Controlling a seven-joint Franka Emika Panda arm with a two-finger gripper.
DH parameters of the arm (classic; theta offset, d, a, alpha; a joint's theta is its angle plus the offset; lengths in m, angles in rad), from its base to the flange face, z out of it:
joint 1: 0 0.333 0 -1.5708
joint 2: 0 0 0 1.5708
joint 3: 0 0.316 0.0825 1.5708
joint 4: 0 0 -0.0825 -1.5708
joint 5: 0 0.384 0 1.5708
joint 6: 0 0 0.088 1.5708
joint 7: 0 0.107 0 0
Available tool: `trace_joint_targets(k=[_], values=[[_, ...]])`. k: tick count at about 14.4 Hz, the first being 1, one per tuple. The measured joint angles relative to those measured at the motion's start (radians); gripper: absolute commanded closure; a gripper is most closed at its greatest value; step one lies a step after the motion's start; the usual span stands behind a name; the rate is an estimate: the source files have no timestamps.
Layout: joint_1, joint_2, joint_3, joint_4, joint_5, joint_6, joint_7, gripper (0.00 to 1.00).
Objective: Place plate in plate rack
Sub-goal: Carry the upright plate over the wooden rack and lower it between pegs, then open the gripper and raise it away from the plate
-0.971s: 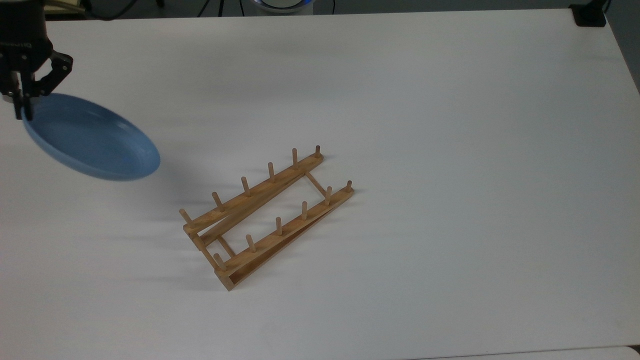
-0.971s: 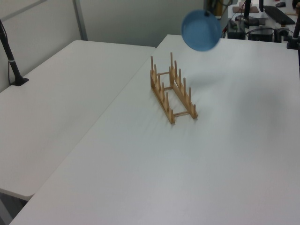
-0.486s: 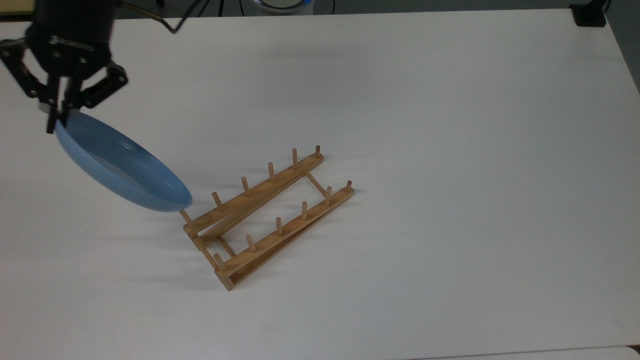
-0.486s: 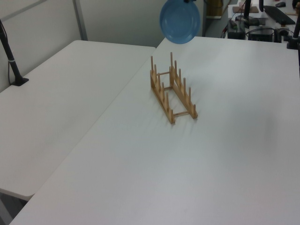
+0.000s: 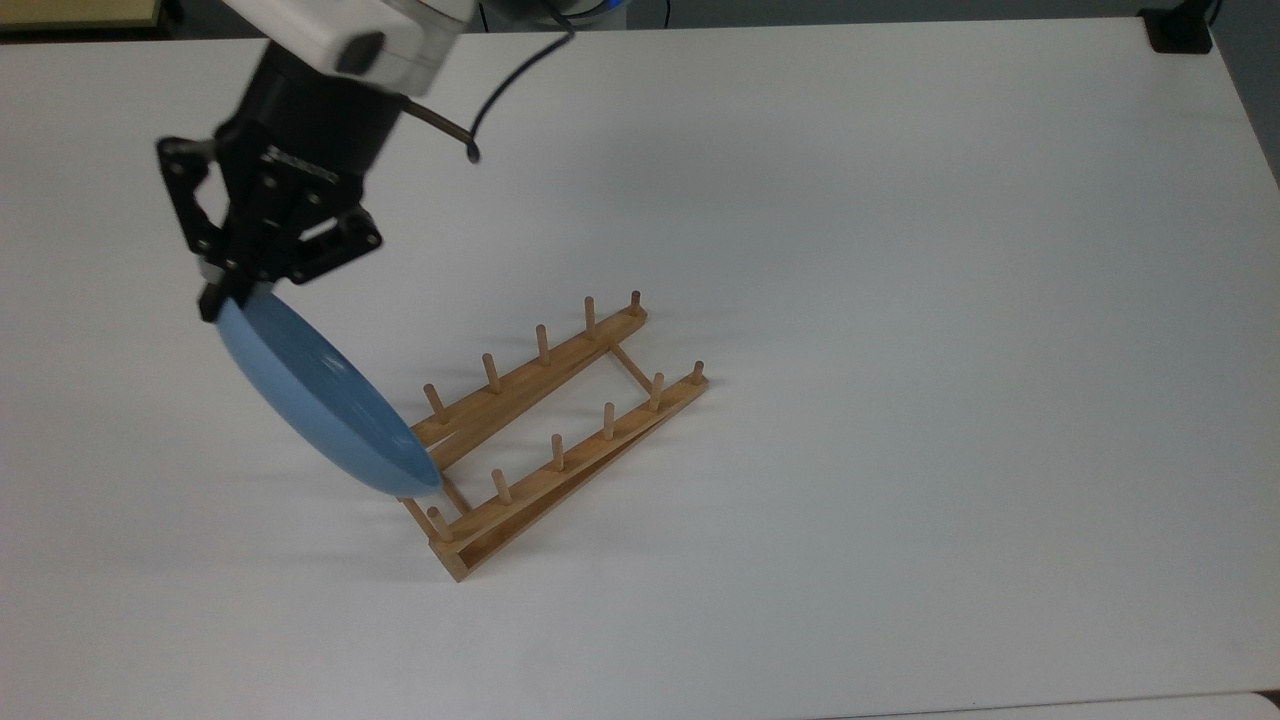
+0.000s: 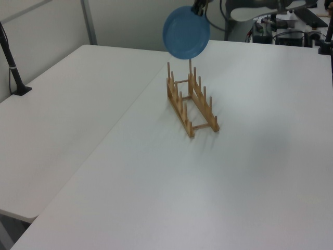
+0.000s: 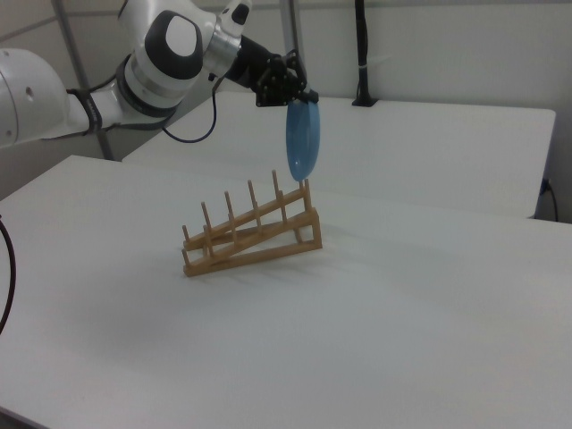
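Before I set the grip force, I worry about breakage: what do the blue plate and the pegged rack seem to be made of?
The round light-blue glossy plate, held on edge by the tool, looks like glazed ceramic or smooth plastic; its even sheen leaves that open. The light-brown rack with upright pegs looks like unpainted wood: warm grain-toned rails and dowels, matte finish.
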Motion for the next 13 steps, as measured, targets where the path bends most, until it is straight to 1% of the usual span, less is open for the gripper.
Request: trace_joint_targets(k=[4,6,7,8,11,12,13], values=[[0.036,0.027,0.001,0.0,-0.014,0.0,0.023,1.0],[0.039,0.043,0.005,0.0,-0.063,0.0,0.047,1.0],[0.039,0.057,0.016,-0.002,-0.112,0.0,0.085,1.0],[0.039,0.066,0.022,-0.002,-0.131,0.0,0.107,1.0],[0.04,0.087,0.033,-0.013,-0.146,0.0,0.131,0.99],[0.039,0.088,0.036,-0.021,-0.146,0.0,0.132,0.88],[0.038,0.089,0.043,-0.031,-0.146,0.0,0.133,0.82]])
